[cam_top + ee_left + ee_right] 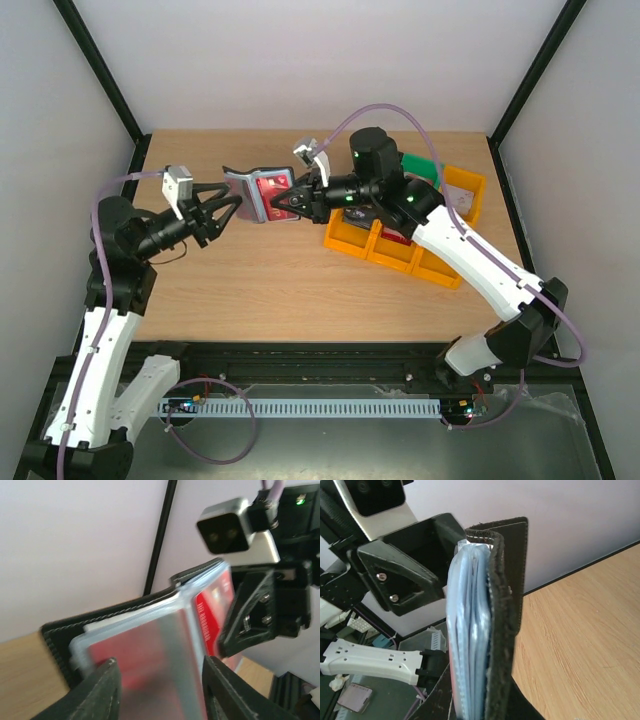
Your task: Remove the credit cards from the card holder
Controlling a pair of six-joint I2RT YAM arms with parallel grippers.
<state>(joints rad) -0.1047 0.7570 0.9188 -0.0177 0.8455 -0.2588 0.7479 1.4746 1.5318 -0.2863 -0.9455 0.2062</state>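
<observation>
Top external view, left to right: the left gripper (pixel 236 206) hangs above the table (pixel 300 290) with its fingers spread in a V. It has hold of nothing that shows, and its tips stand at the left edge of the holder (pixel 248 188). The holder is up in the air between the two grippers, folded open, with its inner face turned up. The red card (pixel 272 187) shows there under a clear sleeve (pixel 258 200). The right gripper (pixel 285 205) is clamped tight on the holder's right end and carries it. Past that arm, the bins (pixel 395 250) sit on the table.

The left wrist view has the fingers (pixel 102 690) standing on either side of the sleeve's near end. I cannot tell whether they graze it. A pale layer lies behind the red, and I cannot tell whether it is a second card.

The holder lies straight to the right of the left gripper, in line with its fingers. Its long axis runs roughly along the line between the two grippers. In the right wrist view it rises edge-on from the right fingers, its free end pointing toward the left gripper. The left arm is therefore the one placed to pinch a card, probably pulling it leftward along that axis. Which edge the pocket opens at is not clear.
</observation>
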